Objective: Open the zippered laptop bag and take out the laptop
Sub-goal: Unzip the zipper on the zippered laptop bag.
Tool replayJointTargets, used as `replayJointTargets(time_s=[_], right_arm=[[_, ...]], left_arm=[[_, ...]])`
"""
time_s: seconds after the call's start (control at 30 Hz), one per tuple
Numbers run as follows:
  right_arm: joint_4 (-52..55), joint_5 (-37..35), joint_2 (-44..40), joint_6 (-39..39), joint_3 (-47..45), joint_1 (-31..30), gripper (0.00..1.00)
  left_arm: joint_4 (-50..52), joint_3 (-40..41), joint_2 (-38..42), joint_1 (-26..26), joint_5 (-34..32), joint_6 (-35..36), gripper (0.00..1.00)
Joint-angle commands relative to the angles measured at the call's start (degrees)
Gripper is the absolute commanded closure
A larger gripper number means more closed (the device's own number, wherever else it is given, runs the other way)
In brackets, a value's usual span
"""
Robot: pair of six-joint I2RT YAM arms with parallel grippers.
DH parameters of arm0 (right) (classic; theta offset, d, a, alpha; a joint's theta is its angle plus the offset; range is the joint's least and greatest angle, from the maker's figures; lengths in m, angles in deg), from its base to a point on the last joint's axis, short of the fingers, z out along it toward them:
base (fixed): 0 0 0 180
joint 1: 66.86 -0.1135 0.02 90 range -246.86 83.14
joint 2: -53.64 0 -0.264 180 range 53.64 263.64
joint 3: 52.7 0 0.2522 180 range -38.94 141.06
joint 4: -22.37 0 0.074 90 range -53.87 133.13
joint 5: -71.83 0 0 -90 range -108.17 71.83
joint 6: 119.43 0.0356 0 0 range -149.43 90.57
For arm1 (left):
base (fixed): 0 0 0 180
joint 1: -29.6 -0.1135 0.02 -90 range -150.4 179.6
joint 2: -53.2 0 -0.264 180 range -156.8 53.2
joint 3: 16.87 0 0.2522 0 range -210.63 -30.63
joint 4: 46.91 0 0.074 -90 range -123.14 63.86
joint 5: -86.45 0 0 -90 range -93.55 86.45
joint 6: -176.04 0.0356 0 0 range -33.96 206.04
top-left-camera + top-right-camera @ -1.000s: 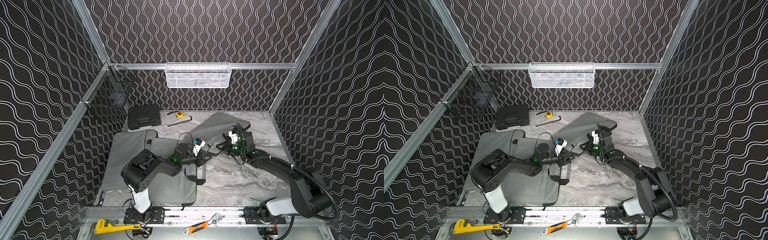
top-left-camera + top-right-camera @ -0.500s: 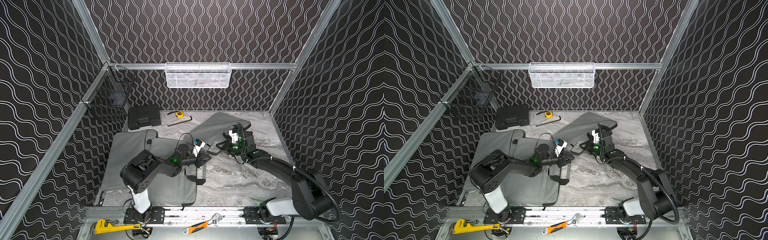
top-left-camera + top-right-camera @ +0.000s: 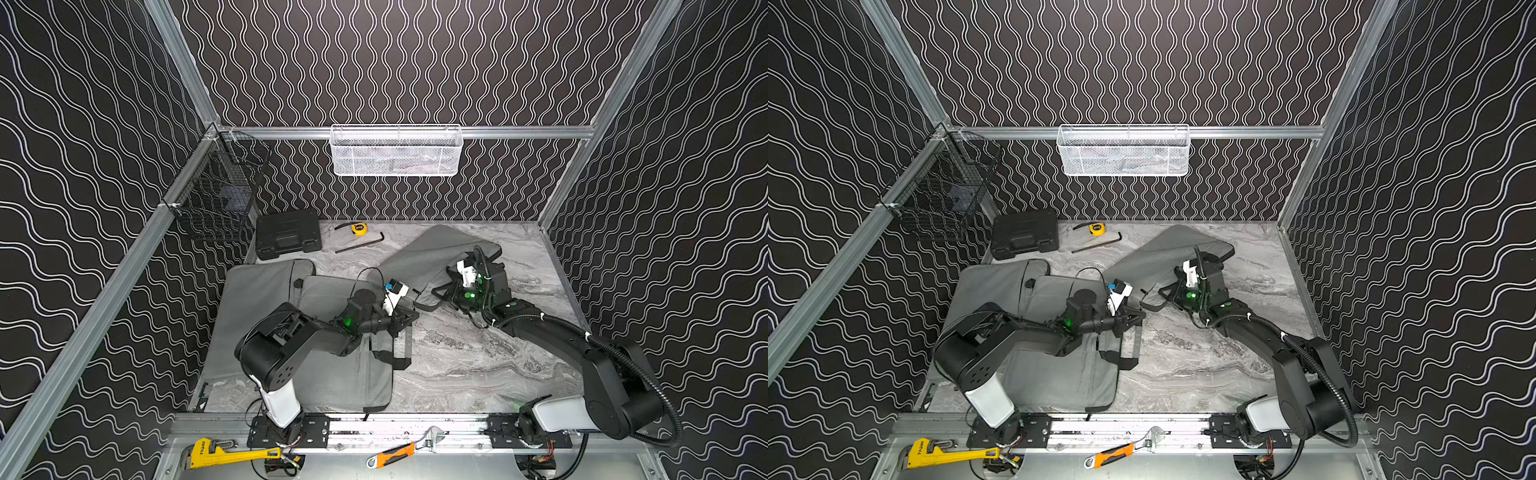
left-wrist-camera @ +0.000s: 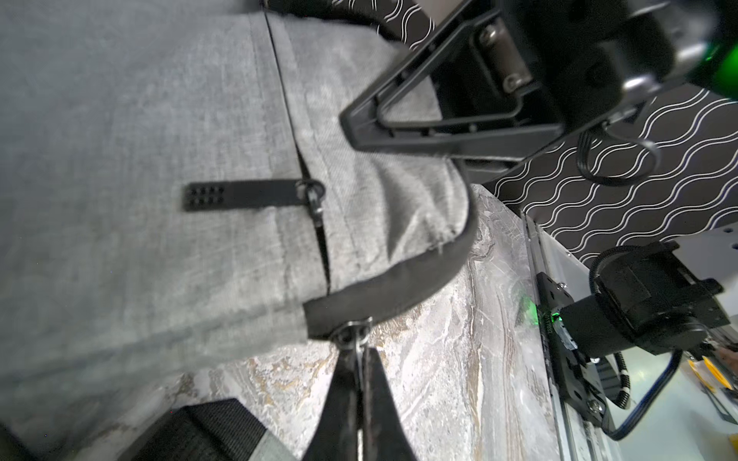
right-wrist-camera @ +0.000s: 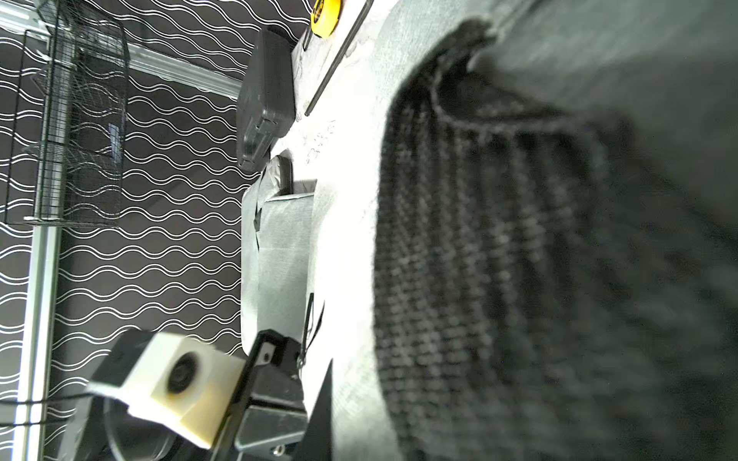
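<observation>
black wavy-wall cell, marble table [image 3: 478, 365]. in both top views: target laptop bag [image 3: 436, 253] lies skewed at right-back, other grey bags [image 3: 257, 299] to its left. left gripper [image 3: 409, 320] sits at its near corner, right gripper [image 3: 449, 291] at the bag's edge. left wrist: jaws pinched tight on the main zipper pull [image 4: 353, 335] at the black-trimmed corner. right wrist: black webbing handle [image 5: 479, 259] fills the frame, looks clamped. laptop not visible, presumably inside. soft floppy shell, stiff heavy core. tiny metal pull slips easily, so drag along the zip line with the handle anchored.
</observation>
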Motion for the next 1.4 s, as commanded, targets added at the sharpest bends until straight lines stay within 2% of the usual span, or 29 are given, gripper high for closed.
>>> replayJointTargets(time_s=[0.0,0.2,0.27,0.37,0.53,0.73,0.97,1.07,1.2,1.37], right_arm=[[-4.4,-0.6,0.3,-0.7,0.4,0.0,0.89],[-4.8,-1.2,1.1,-0.6,0.3,0.0,0.89],[-4.9,-1.8,1.5,-0.4,0.2,-0.1,0.89],[-5.3,-2.1,2.4,0.7,-0.6,-0.1,0.89],[-11.0,-5.2,1.5,5.6,-5.9,-0.9,0.91],[-15.8,-9.4,0.5,10.5,-11.4,-2.1,0.92],[-15.9,-13.7,-2.4,12.1,-14.6,-2.1,0.96],[-14.4,-15.9,-5.2,12.4,-16.1,-2.1,0.97],[-11.3,-20.4,-11.3,13.3,-18.7,-2.1,0.97],[-2.0,-30.4,-24.2,16.7,-22.5,-2.5,0.96]], left_arm=[[-0.1,0.9,1.8,0.0,-1.1,1.5,1.00],[6.6,1.7,5.1,0.0,-4.4,3.0,1.00],[12.4,0.7,6.3,0.4,-7.2,4.1,1.00],[23.1,-1.1,8.2,3.6,-14.8,6.5,1.00],[30.1,-2.8,9.4,8.0,-20.8,5.7,1.00],[33.1,-6.6,8.5,11.8,-20.5,3.3,1.00],[35.2,-14.2,3.6,21.4,-24.5,2.5,1.00],[31.5,-15.0,2.2,21.5,-23.5,-0.5,1.00],[32.7,-17.9,0.1,20.8,-22.4,-0.5,1.00],[32.2,-18.9,-1.6,19.5,-18.6,-1.3,1.00]])
